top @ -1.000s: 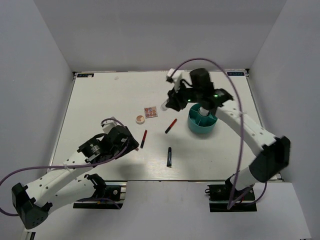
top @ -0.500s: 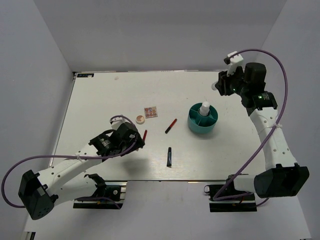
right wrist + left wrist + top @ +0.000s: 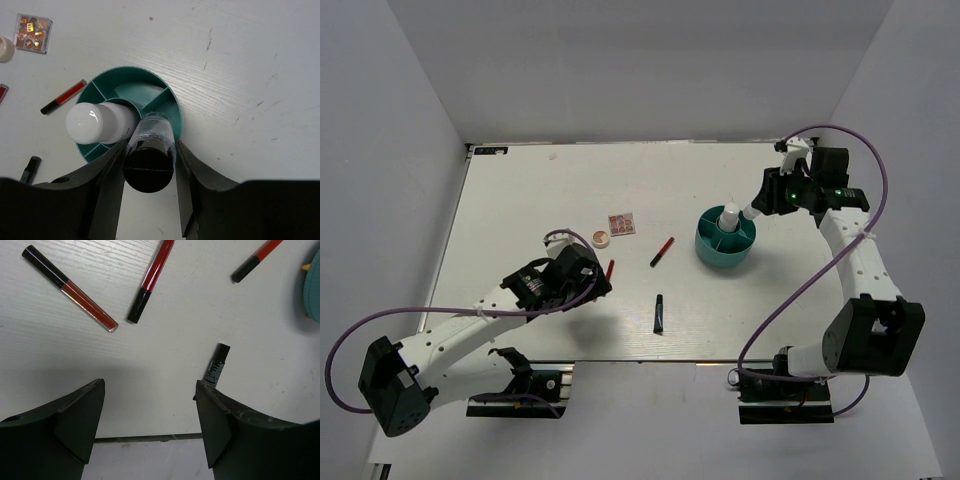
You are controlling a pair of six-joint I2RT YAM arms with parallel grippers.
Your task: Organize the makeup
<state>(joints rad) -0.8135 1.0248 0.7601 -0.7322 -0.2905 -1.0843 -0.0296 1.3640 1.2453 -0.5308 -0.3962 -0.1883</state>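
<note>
Nearest the bases, the left gripper hangs low over the table with its fingers spread wide and nothing between them. From it, the black tube lies flat at about two o'clock, just beyond the right fingertip. The middle red-and-black tube lies at twelve and the clear-bodied red tube at ten, apart from each other. The far red-and-black tube lies slanted near the table's centre. The round beige compact and square palette sit just beside each other at ten o'clock from it. At three o'clock stands the teal tub with a white bottle upright in one compartment. The right gripper is clamped on a dark-capped bottle above the tub's rim.
</note>
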